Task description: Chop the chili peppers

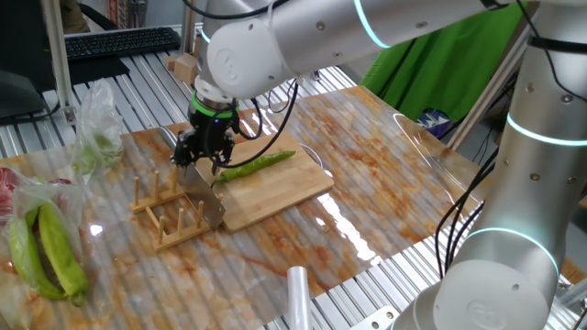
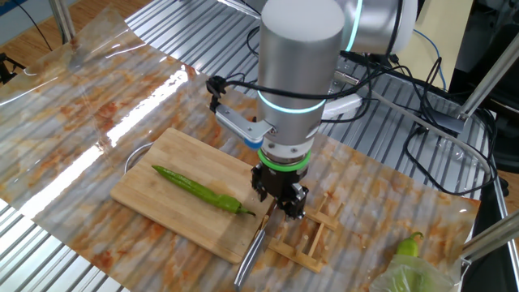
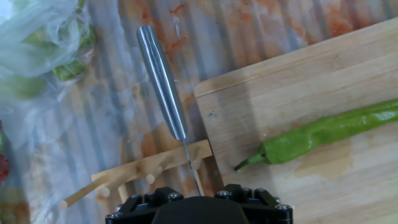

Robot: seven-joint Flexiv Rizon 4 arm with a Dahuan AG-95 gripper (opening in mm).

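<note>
Gripper [image 3: 199, 194] open, empty, above the knife [image 3: 163, 81] standing in the wooden rack [image 3: 146, 173]. Just beyond the rack: cutting board [image 3: 298, 87], whole chili pepper [image 3: 323, 132] on it. Likely light, glossy, rolls easily; pin near stem end.

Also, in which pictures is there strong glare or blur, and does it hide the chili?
One fixed view: a bright reflection on the glossy table cover, clear of the chili. Other fixed view: glare on the cover far from the sharp chili. Hand view: the plastic bag is soft and overexposed; the chili and knife are clear.
</note>
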